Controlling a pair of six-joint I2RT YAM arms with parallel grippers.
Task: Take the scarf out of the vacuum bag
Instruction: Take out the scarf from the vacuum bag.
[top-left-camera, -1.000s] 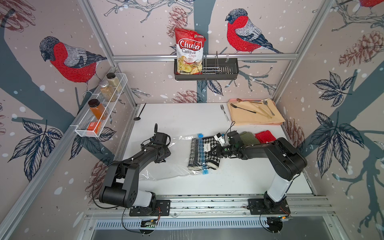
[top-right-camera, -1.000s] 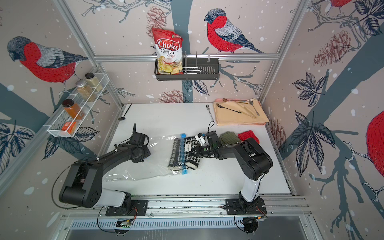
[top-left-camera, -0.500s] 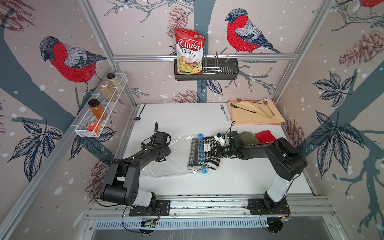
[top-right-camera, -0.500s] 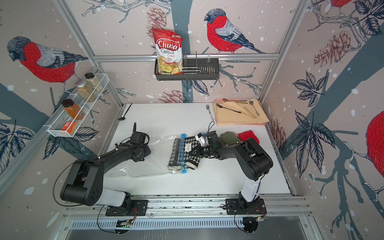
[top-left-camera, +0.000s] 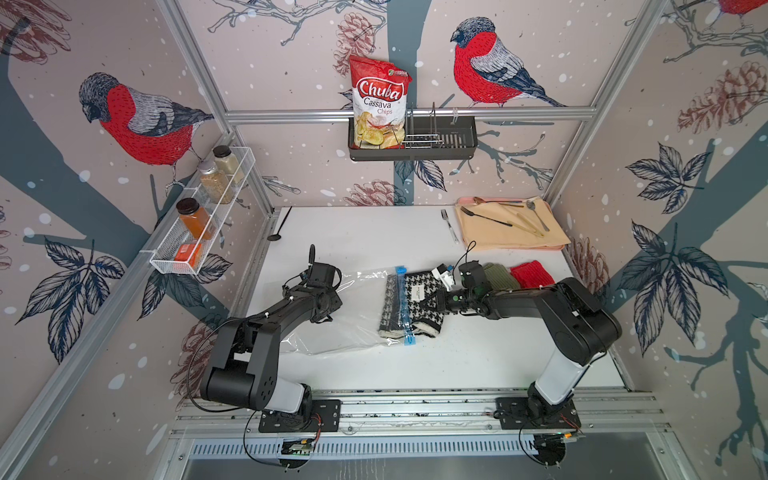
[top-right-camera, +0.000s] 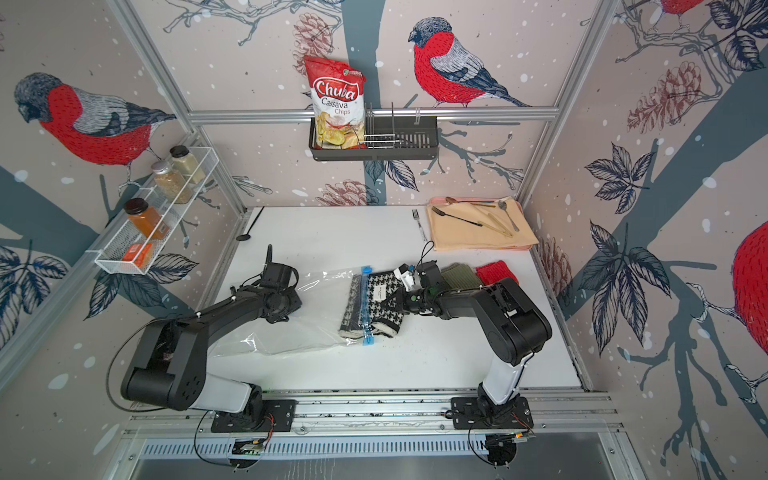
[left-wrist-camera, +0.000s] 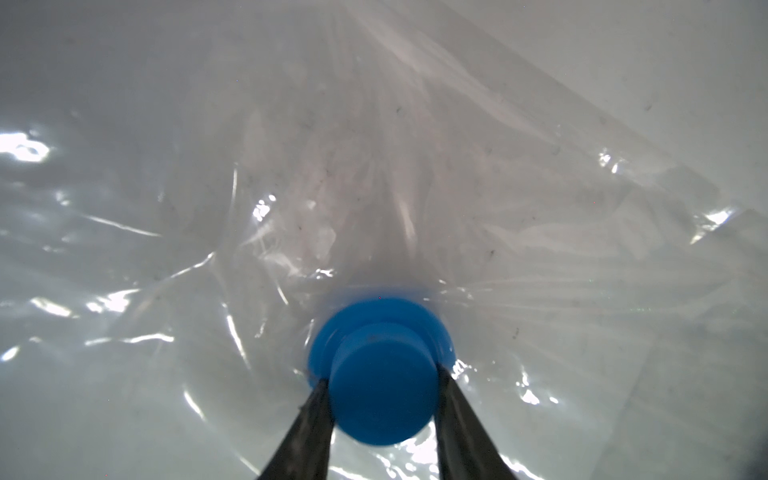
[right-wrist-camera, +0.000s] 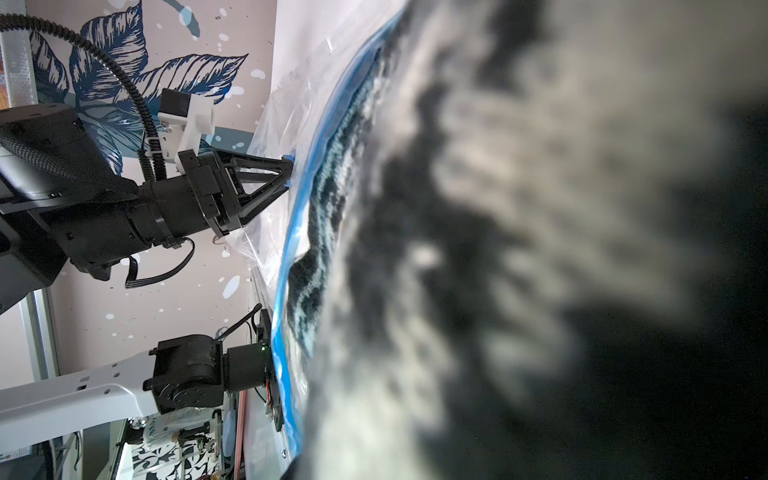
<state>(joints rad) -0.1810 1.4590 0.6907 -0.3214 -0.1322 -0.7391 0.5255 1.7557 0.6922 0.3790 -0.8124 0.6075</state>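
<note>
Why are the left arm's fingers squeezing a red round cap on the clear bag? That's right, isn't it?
Not quite. The cap is blue, not red. The left wrist view shows the left arm's fingers squeezing the round blue cap on the clear bag.

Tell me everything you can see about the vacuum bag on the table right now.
The vacuum bag is a large clear, crinkly plastic pouch lying flat and wrinkled on the white table. A light-blue zip strip runs along its mouth, on the side towards the right arm. The houndstooth scarf lies across that mouth, part inside, part out. Its round blue valve sits further back, with the left gripper closed on its cap from both sides. The right gripper grips the scarf, not the bag.
</note>
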